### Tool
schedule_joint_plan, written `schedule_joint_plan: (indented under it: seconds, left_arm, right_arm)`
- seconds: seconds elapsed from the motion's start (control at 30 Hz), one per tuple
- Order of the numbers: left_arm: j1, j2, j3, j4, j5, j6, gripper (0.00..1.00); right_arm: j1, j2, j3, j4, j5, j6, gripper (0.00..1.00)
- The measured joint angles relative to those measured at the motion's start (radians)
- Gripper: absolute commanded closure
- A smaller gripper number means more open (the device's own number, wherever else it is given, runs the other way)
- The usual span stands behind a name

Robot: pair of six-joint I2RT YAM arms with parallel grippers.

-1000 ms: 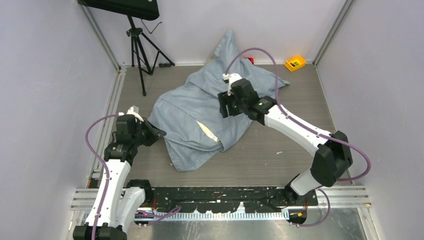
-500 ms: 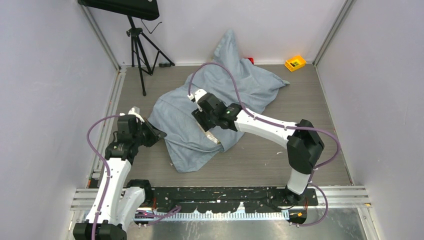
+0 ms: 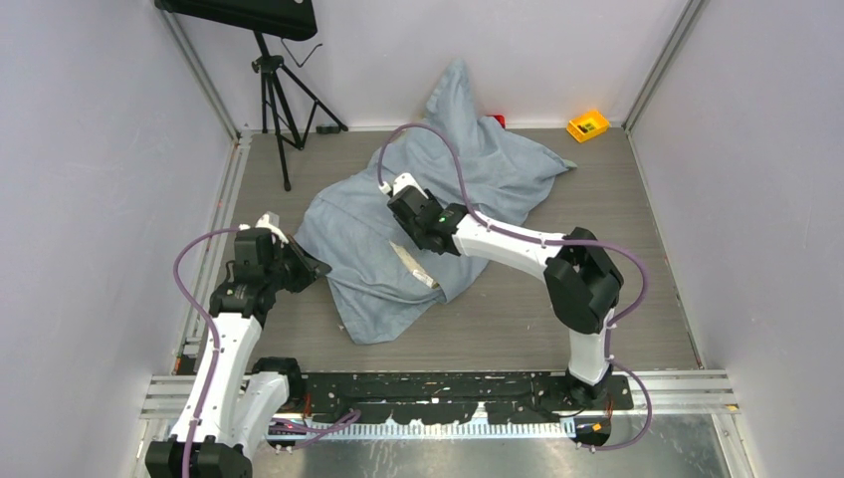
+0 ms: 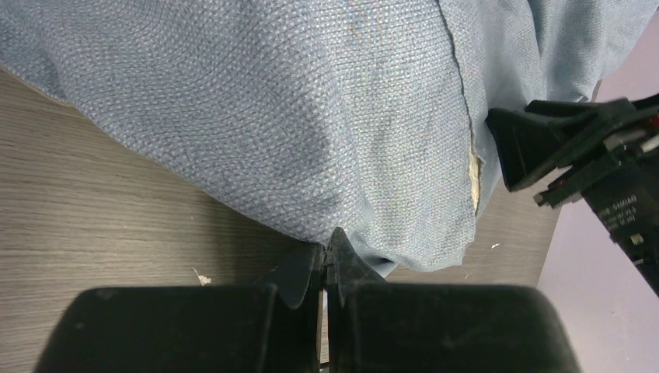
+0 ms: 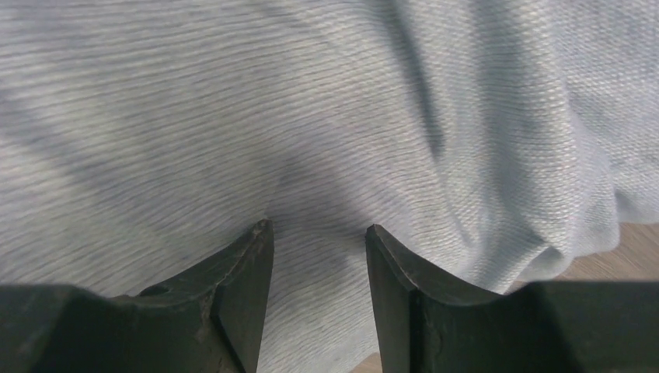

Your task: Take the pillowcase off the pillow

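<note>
Top view, pillowcase: we see the pillowcase (image 3: 358, 224) lying crumpled mid-table (image 3: 597, 199). The pillow (image 3: 413, 265) shows only as 1 cream sliver at its near opening.
Top view, arms: the left gripper (image 3: 302, 265) sits at the sack's left edge, and the right gripper (image 3: 413, 234) is down on its middle.
Left wrist, grip: the jaws are pressed together, and we judge a pucker of pillowcase (image 4: 272, 116) is nipped at their tips. The pillow (image 4: 474, 175) peeks out well to the right.
Right wrist, grip: the 2 fingers (image 5: 241, 287) stand apart on bare cloth (image 5: 311, 101), holding nothing.
Handling: we judge the fabric soft, light and prone to slip and bunch, and the pillow plump but light.
Hold: we would take 1 layer by the hem beside the opening, not the filling beneath.
</note>
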Motion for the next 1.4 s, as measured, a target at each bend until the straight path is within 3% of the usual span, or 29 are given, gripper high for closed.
schedule_joint_plan:
  seconds: [0.1,0.17,0.23,0.4,0.63,0.8,1.0,1.13,1.4]
  left_arm:
    - [0.0,0.004,0.0,0.0,-0.005,0.004,1.0]
    - [0.0,0.007,0.0,0.0,-0.006,0.004,1.0]
    - [0.0,0.011,0.0,0.0,-0.006,0.005,1.0]
    - [0.0,0.012,0.0,0.0,-0.005,0.004,1.0]
    - [0.0,0.012,0.0,0.0,-0.005,0.004,1.0]
    - [0.0,0.011,0.0,-0.004,-0.005,0.004,1.0]
    - [0.0,0.002,0.0,-0.01,-0.005,0.005,1.0]
    - [0.0,-0.004,0.0,-0.013,-0.005,0.005,1.0]
    - [0.0,-0.006,0.0,-0.022,-0.005,0.005,1.0]
  right_arm:
    - [-0.034,0.026,0.017,-0.014,0.014,0.005,0.39]
    - [-0.053,0.021,0.016,-0.021,-0.04,0.006,0.15]
    - [-0.068,-0.002,0.002,-0.016,-0.106,0.011,0.07]
    - [-0.036,-0.11,-0.029,-0.016,-0.254,0.01,0.07]
    - [0.05,-0.122,0.0,-0.024,-0.288,0.01,0.12]
    - [0.053,-0.083,0.003,-0.028,-0.182,0.01,0.22]
    - [0.021,-0.05,0.003,-0.027,-0.035,0.009,0.21]
    - [-0.005,-0.044,0.003,-0.028,-0.016,0.007,0.21]
    - [-0.008,-0.03,0.029,-0.047,0.064,0.0,0.33]
